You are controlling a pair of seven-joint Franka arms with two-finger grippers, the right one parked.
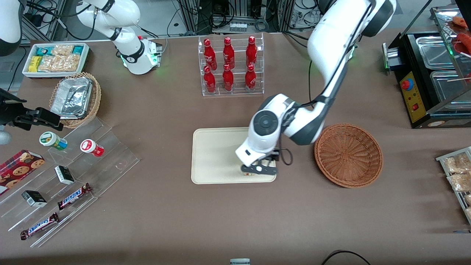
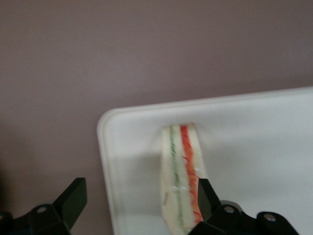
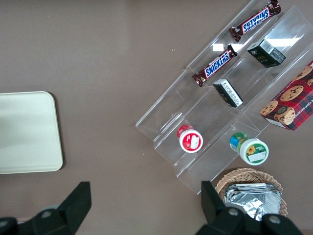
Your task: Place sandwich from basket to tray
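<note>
Two Snickers bars (image 1: pixel 39 226) lie nearest the front camera, on the lowest steps of the clear acrylic riser (image 1: pixel 70 184) toward the parked arm's end of the table; small dark boxes (image 1: pixel 34 198), a green-lidded cup (image 1: pixel 52 140) and a red-lidded cup (image 1: pixel 92 148) sit on the steps above them, a cookie box (image 1: pixel 18 169) beside

My gripper (image 1: pixel 257 170) is well above the tray (image 1: pixel 217 156), at the tray's corner nearest the front camera on the basket's side. Fingers spread wide. In the left wrist view the sandwich (image 2: pixel 182 176) stands upright on the tray surface between them, cut edge up, red and green filling lines visible under clear wrap. One fingertip (image 2: pixel 205 196) overlaps the sandwich's red-filling side in that view; whether it actually touches I cannot tell. My other fingertip (image 2: pixel 73 198) stands well apart from it, out past the tray rim over the brown tabletop (image 1: pixel 235 221). Nothing clamped

Sandwich position: on the tray, close to the rounded corner; from the front view mostly hidden under my gripper, only a sliver showing (image 1: pixel 250 173)

Basket (image 1: pixel 348 154): reddish-brown wicker, just beside the tray toward the working arm's end, nothing in it

Farther from the front camera than the tray: clear rack of red bottles (image 1: pixel 230 65). Toward the parked arm's end: tan wicker basket with foil container (image 1: pixel 74 97), white bin of snack packets (image 1: pixel 57 59)
</note>
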